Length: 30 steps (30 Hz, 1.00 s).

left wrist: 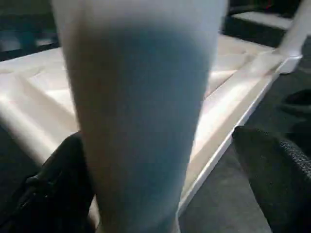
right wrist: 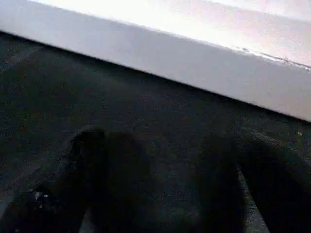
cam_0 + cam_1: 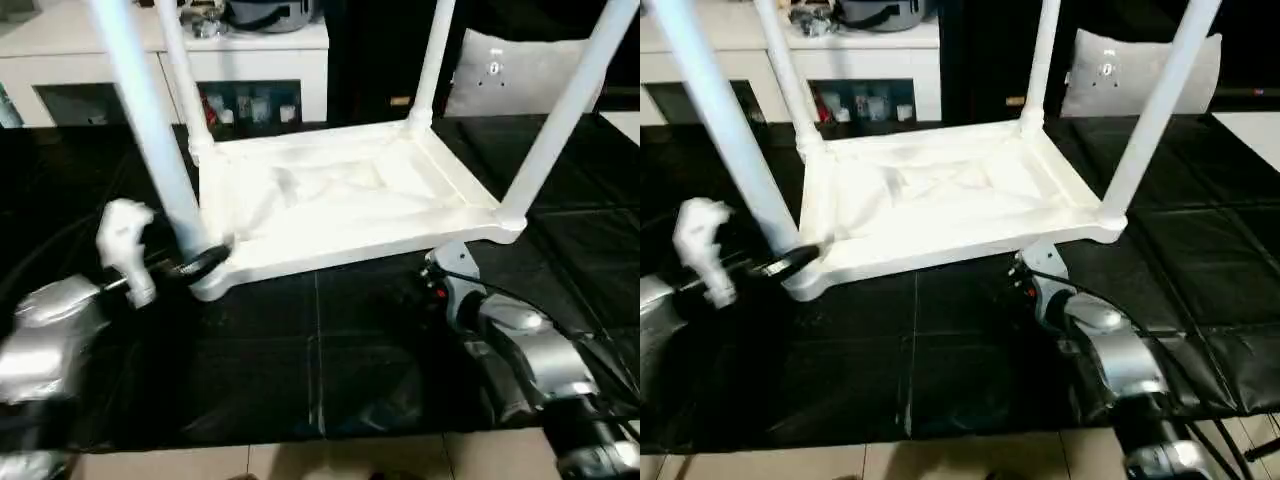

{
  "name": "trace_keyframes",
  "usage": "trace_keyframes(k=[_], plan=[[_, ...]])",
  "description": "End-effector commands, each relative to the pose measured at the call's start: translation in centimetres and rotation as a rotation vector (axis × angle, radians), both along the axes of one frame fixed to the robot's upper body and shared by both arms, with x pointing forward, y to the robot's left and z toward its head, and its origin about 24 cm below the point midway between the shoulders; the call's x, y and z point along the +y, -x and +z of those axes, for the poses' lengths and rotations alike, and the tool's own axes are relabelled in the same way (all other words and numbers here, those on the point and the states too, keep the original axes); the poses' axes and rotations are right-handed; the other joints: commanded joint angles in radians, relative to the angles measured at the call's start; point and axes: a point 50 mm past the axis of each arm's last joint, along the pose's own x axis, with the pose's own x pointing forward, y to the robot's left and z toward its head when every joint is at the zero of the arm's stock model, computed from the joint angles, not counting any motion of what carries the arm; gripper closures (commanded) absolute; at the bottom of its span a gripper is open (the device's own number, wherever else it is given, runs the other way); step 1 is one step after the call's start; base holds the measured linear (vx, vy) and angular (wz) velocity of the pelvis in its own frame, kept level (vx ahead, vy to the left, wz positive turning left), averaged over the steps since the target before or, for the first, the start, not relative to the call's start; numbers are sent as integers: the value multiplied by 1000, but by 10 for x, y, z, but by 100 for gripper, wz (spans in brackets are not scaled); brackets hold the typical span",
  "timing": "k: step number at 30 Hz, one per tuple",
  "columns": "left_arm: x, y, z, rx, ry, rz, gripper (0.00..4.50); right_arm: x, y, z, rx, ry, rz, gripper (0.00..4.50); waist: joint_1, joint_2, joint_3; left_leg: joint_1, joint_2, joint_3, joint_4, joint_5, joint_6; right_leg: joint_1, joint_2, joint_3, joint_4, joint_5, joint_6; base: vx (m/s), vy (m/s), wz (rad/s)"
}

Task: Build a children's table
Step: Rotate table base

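Note:
The white children's table lies upside down on the black work table, its ribbed underside (image 3: pixel 330 195) facing up. All four legs stand in the corner sockets. My left gripper (image 3: pixel 200 265) is open around the base of the near-left leg (image 3: pixel 150 130). In the left wrist view that leg (image 1: pixel 141 121) rises between the two black fingers (image 1: pixel 277 170), with a gap on one side. My right gripper (image 2: pixel 170 141) is open just before the table top's near rim (image 2: pixel 160 53), close to the near-right leg (image 3: pixel 565 110), with nothing between its fingers.
The black-covered work table (image 3: pixel 330 370) ends just below my forearms, with light floor (image 3: pixel 300 465) beyond its front edge. A white cabinet (image 3: pixel 250 50) with small items stands at the back. A grey cushion-like thing (image 3: pixel 510 75) sits at the back right.

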Motion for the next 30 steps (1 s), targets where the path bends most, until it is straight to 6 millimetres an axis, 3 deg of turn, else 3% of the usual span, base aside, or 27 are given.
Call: trace_keyframes(k=[1, 3, 5, 6, 7, 8, 10, 17, 25, 30], plan=[[-30, -3, 4, -2, 84, -160, 4, -1, -8, 3, -10, 10, -48, 0, 1, -10, -67, 6, 29, -4, -76, -200, 22, 45, -53, 51, -59, -328, -198, 0, 0, 0], [-32, -3, 4, -2, 90, -172, 4, -1, -8, 3, -9, 9, -48, 0, 7, -7, -66, 6, 31, -4, -76, -199, 26, 46, -53, 51, -59, -324, -199, 0, 0, 0], [-53, 5, 5, 59, 151, -367, 4, 0, -12, 4, -27, 21, -54, 0, 11, -17, -66, 3, 32, -3, -77, -186, 25, 50, -56, 53, -54, -321, -193, 0, 0, 0], [-53, 5, 5, 59, 151, -367, 4, 0, -12, 4, -27, 21, -54, 0, 12, -13, -66, 2, 31, -4, -77, -179, 25, 51, -56, 53, -54, -321, -194, 0, 0, 0], [-65, 12, 8, 92, 190, -479, 4, 0, -14, 5, -36, 21, -53, 0, 11, -14, -65, 4, 33, -3, -78, -183, 22, 50, -55, 53, -54, -321, -195, 0, 0, 0], [-75, 18, 11, 119, 211, -573, 4, 1, -15, 6, -39, 23, -47, 0, 10, -22, -65, 3, 33, -3, -79, -183, 21, 51, -54, 53, -53, -319, -199, 0, 0, 0], [-87, 26, 13, 144, 215, -667, 4, 2, -17, 7, -44, 27, -38, 0, 8, -18, -62, 2, 35, -4, -81, -189, 17, 51, -54, 53, -53, -328, -200, 0, 0, 0], [-117, 36, 19, 135, 241, -800, 4, 5, -16, 8, -48, 28, -25, 0, -14, -32, -59, 0, 30, -3, -77, -221, 15, 54, -53, 53, -67, -414, -164, 0, 0, 0], [-142, 44, 29, 150, 319, -892, 4, 20, -17, 8, -55, 4, 49, 0, -19, -30, -60, -2, 31, -3, -76, -196, 29, 55, -48, 51, -62, -361, -183, 0, 0, 0], [-151, 48, 31, 153, 345, -927, 4, 29, -14, 8, -53, -5, 102, 0, -28, -34, -60, -7, 30, -4, -74, -200, 34, 58, -49, 49, -64, -384, -178, 0, 0, 0]])
